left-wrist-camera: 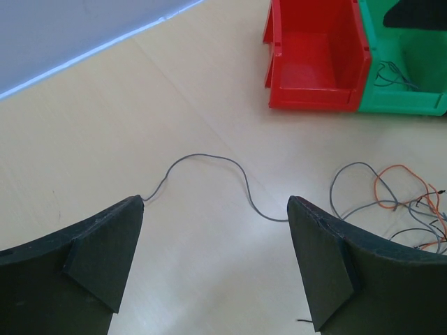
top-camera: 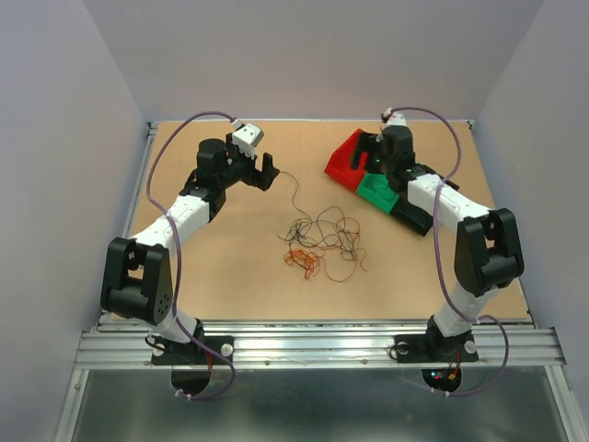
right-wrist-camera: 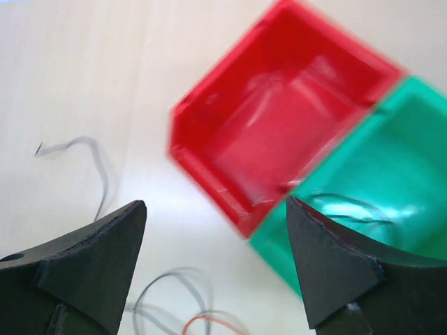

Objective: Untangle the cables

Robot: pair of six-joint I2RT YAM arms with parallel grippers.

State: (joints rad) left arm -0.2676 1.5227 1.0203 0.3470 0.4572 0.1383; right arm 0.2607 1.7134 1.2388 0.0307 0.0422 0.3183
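The cables lie in a loose tangle of thin black, grey and orange-red wires at the table's middle. One grey cable curves away from the tangle and lies just beyond the tips of my left gripper, which is open and empty. In the top view the left gripper is at the back left. My right gripper is open and empty, above the corner where the red bin meets the green bin. A dark cable lies inside the green bin. The right gripper hovers at the bins.
Red bin, green bin and a black bin stand in a diagonal row at the back right, partly under the right arm. The right wrist view is blurred. White walls enclose the table on three sides.
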